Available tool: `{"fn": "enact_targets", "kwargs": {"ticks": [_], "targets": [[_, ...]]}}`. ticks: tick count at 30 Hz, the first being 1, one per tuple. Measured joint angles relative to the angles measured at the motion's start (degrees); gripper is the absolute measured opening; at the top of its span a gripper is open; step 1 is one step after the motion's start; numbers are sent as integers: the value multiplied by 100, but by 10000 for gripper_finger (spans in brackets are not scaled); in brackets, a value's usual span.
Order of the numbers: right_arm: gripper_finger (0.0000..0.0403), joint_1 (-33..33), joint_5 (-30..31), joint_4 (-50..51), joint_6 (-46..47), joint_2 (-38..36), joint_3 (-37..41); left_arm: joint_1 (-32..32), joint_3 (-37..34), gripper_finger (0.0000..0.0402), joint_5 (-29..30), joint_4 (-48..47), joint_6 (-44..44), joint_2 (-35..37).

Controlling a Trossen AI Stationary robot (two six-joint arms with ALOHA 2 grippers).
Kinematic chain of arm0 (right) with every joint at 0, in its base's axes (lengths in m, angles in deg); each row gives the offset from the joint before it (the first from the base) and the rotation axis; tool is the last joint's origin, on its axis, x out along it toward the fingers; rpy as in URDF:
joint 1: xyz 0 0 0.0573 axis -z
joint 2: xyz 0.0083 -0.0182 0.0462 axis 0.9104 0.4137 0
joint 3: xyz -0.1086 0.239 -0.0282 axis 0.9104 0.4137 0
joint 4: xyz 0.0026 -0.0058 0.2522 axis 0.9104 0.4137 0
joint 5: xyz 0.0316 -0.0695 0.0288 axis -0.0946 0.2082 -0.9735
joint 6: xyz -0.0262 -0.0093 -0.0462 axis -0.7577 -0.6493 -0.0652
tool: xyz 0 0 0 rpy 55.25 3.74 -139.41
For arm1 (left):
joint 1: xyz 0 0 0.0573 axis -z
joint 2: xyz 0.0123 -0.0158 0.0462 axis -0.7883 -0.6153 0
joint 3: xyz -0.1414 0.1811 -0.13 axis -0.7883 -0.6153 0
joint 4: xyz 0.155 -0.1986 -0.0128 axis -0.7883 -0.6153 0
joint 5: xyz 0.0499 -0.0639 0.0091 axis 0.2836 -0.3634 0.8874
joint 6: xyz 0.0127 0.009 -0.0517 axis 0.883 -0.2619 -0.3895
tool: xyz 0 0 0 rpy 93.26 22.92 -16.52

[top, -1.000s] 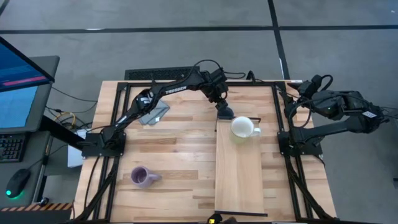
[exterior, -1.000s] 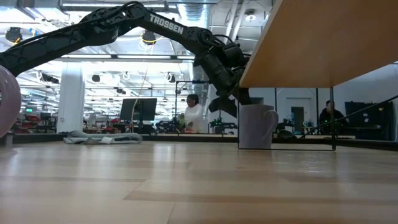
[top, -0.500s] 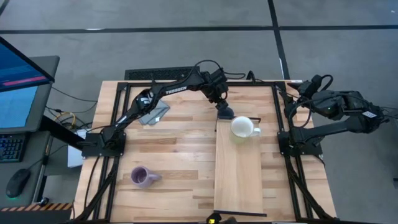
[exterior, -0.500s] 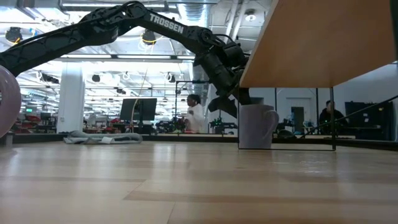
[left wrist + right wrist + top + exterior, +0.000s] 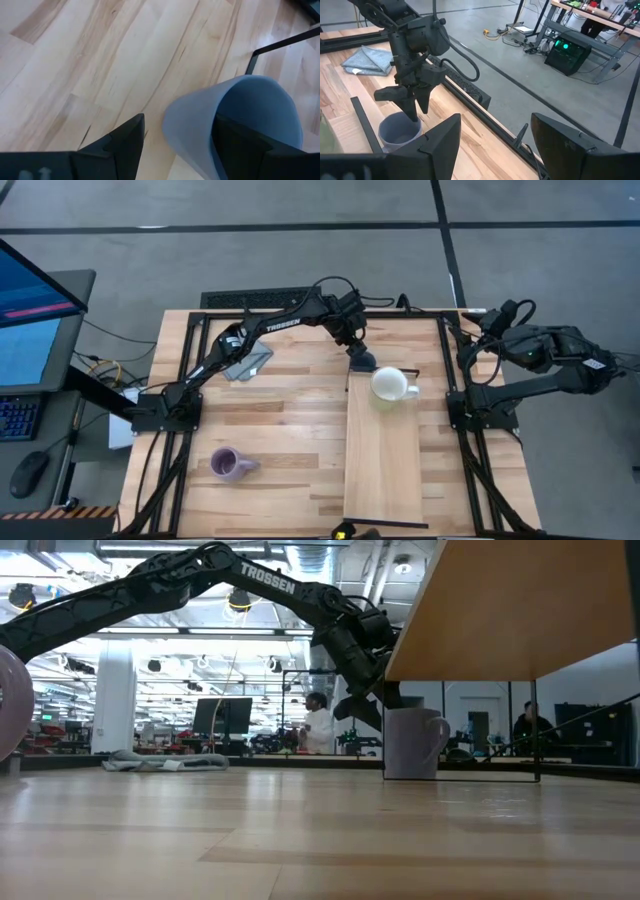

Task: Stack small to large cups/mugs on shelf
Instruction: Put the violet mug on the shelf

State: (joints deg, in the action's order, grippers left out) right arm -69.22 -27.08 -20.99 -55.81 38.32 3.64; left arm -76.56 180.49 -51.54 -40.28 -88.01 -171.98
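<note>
Left gripper at the far end of the shelf, fingers open over the wall of the blue mug, one inside, one outside. Mug upright on the table, beside the shelf's dark frame; white mug already on the shelf; purple mug well apart. Advisable: close, lift straight, clear the frame, lower gently. Right gripper parked off-table, fingers apart.

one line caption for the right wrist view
Left claw straddles the slate blue ceramic mug's rim beside the shelf's thin dark frame.
</note>
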Motion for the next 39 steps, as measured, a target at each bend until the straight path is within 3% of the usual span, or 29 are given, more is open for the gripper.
{"fn": "enact_targets", "kwargs": {"ticks": [12, 20, 31, 39], "targets": [[265, 2, 0, -22, 0, 0, 1, 7, 0, 215, 88, -61, -126, 0], [265, 0, -2, -22, 0, 0, 1, 7, 0, 215, -605, -65, -37, 0], [265, -1, -2, -22, 142, 0, 1, -123, 0, 215, -610, -66, 58, 0], [265, 2, -2, -22, 142, 0, 1, -127, 0, 215, -930, -66, 213, 0]]}}
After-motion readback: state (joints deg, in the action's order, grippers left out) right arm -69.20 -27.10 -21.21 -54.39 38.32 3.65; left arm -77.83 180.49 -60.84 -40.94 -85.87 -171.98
